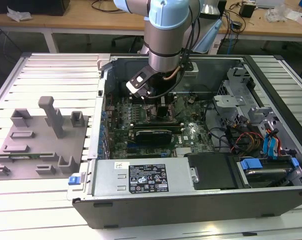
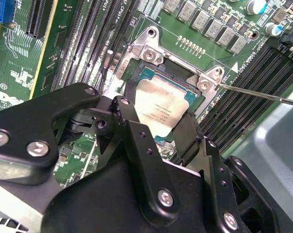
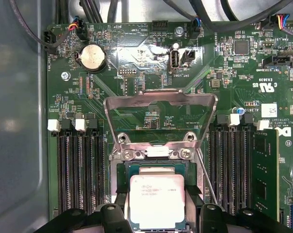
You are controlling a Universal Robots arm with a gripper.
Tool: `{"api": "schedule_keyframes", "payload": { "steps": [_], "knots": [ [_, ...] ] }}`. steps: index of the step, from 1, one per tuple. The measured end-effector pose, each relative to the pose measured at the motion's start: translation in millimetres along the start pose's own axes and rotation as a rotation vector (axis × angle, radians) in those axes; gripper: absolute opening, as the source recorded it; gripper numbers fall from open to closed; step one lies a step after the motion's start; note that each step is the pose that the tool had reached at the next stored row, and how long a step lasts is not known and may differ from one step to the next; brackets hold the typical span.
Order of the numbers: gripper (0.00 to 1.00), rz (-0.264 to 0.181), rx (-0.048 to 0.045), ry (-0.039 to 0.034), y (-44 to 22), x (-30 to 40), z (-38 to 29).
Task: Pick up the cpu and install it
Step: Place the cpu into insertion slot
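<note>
Item: cpu (image 3: 156,201), a small flat square chip with a pale silvery top and a thin green rim.
Location: inside the computer case (image 1: 191,200), directly over the socket frame (image 2: 151,48) on the motherboard (image 1: 141,117). Whether it is fully seated or held just above cannot be told.
End effector (image 3: 157,208): narrow, with its black fingers (image 2: 132,121) against two opposite edges of the cpu, apparently clamping it.
Handling, judged: light and rigid. The smooth metal lid is likely slippery, and the underside and socket contacts are probably fragile, so it should tolerate no tilt or sliding.
Hold points, judged: the two opposite side edges, kept level. Avoid the top face and underside.
Socket: the load plate (image 3: 158,98) is swung up and back, leaving the recess open with the cpu above it. A thin lever rod (image 2: 258,94) juts out to one side.
Case contents: motherboard with memory slots (image 3: 78,170) on both sides of the socket, a coin cell (image 3: 93,57), the power supply box (image 1: 141,177), and a drive bay with blue tabs (image 1: 271,165) at the exterior view's right.
Outside the case: a grey fixture plate (image 1: 41,140) with upright posts on the slatted tabletop (image 1: 56,70), at the exterior view's left and well apart from the arm.
</note>
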State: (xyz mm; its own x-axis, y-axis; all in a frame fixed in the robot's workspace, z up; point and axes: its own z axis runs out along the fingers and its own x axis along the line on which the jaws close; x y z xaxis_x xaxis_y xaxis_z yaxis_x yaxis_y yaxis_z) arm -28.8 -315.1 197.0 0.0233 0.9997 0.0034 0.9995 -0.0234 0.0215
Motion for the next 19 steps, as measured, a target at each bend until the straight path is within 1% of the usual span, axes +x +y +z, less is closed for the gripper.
{"api": "schedule_keyframes", "payload": {
  "steps": [4,5,6,7,11,13,15,19],
  "knots": [
    [0.55,0.000,0.0000,0.0000,0.1,0.0,0.0],
    [0.55,0.000,-0.0008,0.0014,0.3,0.3,0.4],
    [0.55,0.000,-0.0004,0.0008,0.2,0.2,0.3],
    [0.62,0.000,-0.0003,0.0003,0.2,0.1,0.1],
    [0.62,0.000,-0.0001,0.0001,0.2,0.0,0.0],
    [0.62,0.000,0.0000,0.0000,0.3,0.0,-2.7],
    [0.62,0.000,-0.0001,0.0000,0.4,0.0,-9.3],
    [0.62,0.000,-0.0001,0.0001,0.4,0.1,-10.4]
  ]
}}
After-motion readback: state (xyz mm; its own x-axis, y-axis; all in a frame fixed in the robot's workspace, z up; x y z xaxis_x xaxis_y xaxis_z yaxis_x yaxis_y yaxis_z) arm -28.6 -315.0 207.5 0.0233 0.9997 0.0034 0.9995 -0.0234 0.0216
